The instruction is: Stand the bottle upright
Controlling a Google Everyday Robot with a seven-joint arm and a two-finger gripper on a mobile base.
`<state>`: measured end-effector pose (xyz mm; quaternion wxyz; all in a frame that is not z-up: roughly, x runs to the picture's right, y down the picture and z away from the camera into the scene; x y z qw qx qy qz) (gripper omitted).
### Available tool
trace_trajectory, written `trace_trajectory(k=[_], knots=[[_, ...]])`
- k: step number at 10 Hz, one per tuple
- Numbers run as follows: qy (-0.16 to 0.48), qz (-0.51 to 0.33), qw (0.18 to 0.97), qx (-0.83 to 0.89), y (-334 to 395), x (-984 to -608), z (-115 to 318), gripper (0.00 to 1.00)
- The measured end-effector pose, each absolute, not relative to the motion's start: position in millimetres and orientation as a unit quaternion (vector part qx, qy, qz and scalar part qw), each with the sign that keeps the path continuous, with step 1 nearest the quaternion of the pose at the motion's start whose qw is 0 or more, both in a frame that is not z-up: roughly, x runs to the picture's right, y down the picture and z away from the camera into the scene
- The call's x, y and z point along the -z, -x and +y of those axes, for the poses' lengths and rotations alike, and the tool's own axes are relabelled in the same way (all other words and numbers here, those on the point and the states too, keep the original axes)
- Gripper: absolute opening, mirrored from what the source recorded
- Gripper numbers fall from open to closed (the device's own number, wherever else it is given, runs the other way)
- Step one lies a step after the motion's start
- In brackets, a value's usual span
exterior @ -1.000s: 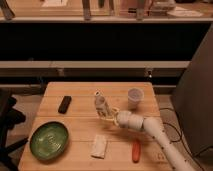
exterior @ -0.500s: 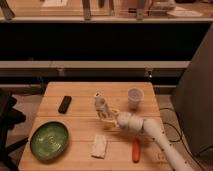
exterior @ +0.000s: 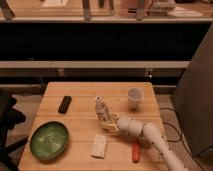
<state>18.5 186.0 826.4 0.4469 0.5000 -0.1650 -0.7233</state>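
The bottle is a slim whitish plastic bottle with a small pale cap, standing roughly upright near the middle of the wooden table. My gripper is at the end of the white arm, which reaches in from the lower right. The gripper is right at the bottle's base, on its right front side. The lower part of the bottle is partly hidden by the gripper.
A white cup stands to the right of the bottle. A black remote lies at the left. A green plate sits at front left, a flat white packet at front centre, and an orange object beside the arm.
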Motion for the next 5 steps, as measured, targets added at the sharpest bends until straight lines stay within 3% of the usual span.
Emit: trace_trajectory(k=[5], knots=[[-0.503, -0.166, 0.455, 0.716, -17.0, -830.1, 194.9, 0.00]])
